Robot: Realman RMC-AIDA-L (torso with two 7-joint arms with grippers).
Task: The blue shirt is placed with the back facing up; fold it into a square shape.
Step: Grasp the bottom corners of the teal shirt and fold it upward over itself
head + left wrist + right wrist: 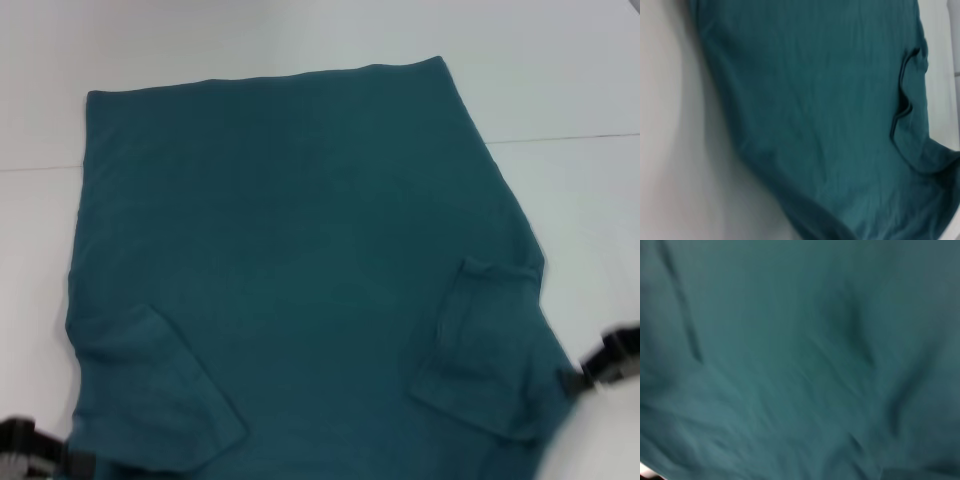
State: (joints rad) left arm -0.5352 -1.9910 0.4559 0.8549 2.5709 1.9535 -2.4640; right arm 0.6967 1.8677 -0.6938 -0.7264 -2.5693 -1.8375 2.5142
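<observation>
1 blue shirt point(300, 240) with near end lifted, plain side up | 2 sleeves folded in

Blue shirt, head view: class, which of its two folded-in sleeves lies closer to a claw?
The sleeve on the robot's right side of the dark teal-blue cotton shirt; the right claw sits beside it, while the left sleeve lies farther from the left claw.

Shirt point(300, 250) partly on table point(580, 80), near end lifted, plain side up, sleeves folded in; left gripper point(30, 450) and right gripper point(610, 360) at near corners
</observation>
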